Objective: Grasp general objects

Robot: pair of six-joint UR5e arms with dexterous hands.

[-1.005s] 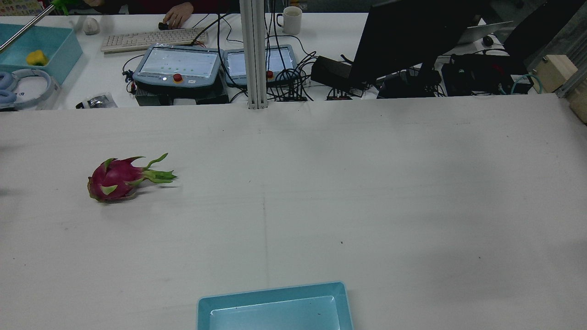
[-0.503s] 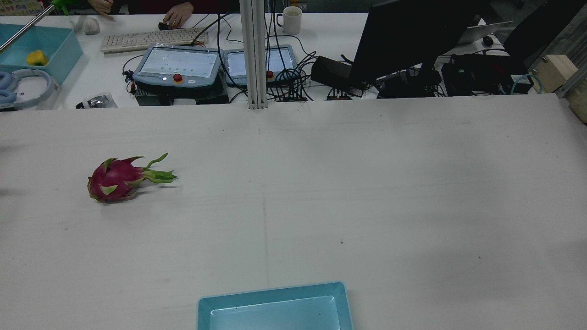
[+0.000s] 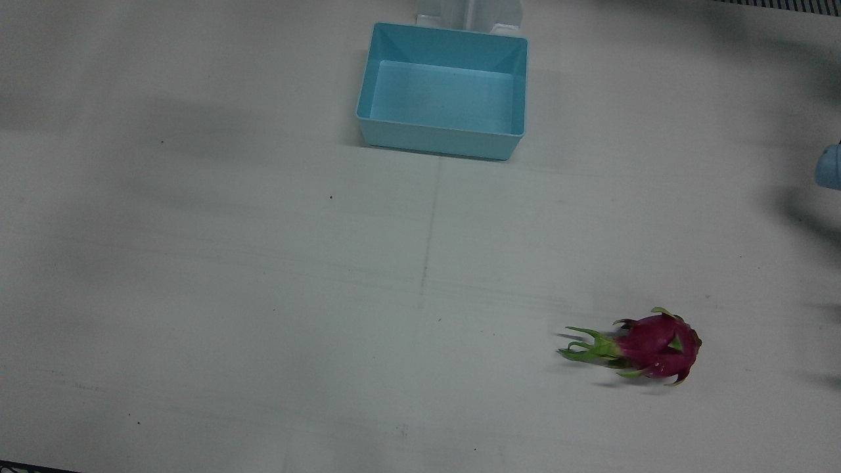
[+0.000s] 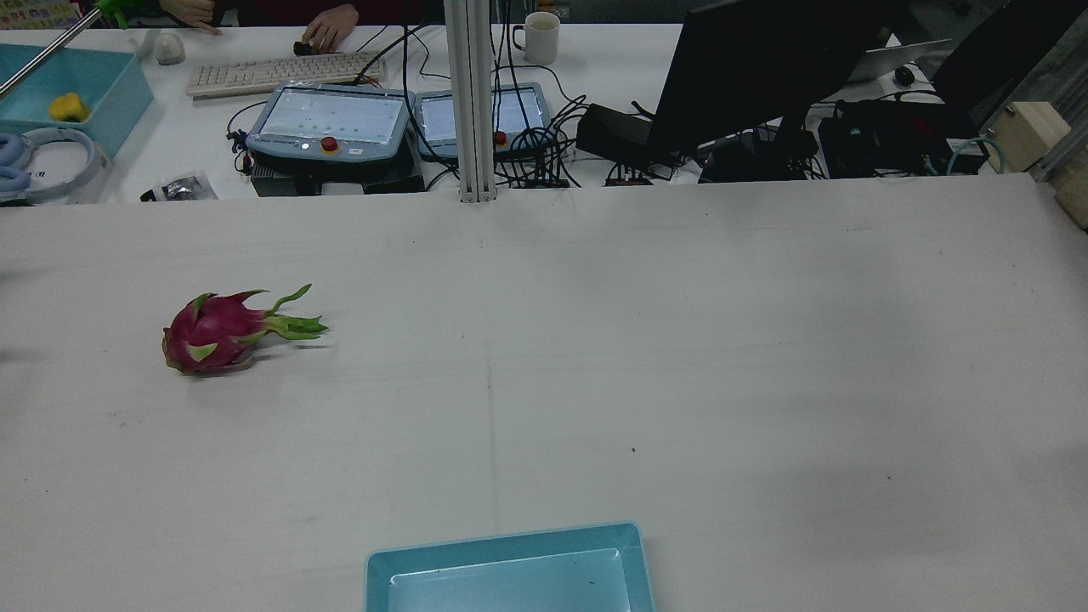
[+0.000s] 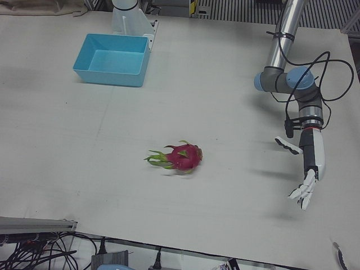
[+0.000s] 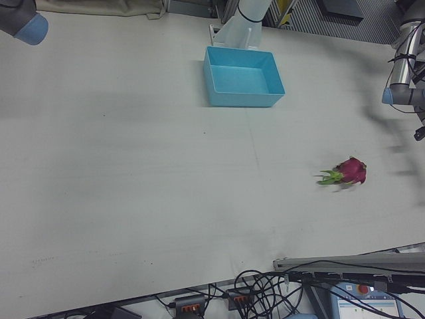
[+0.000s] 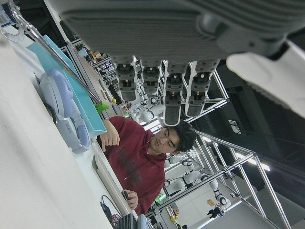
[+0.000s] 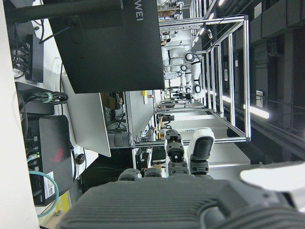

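— Nothing on our table is shifting between the earlier rear pictures and this one; only the person's hand beyond the keyboard is sliding further into sight, and the dragon fruit is lying just where it lay.

— Where are we seeing our left hand?

— We are finding it in the left-front view, hanging clear above the table with its fingers spread and pointing out roughly level, holding nothing. The dragon fruit is lying well apart from it, off toward the middle of the table, with its green tips pointing away from the hand.

— And the blue bin?

— We are seeing it farther from the hand still, beyond the fruit, close to the pedestal.

— What about our right hand?

— We are catching it only in its own camera: fingers stretched out straight, side by side, with nothing between them. In the right-front view we are seeing only part of that arm at the corner.

— And our left hand's own camera?

— We are looking past straight, parted fingers at a seated person.
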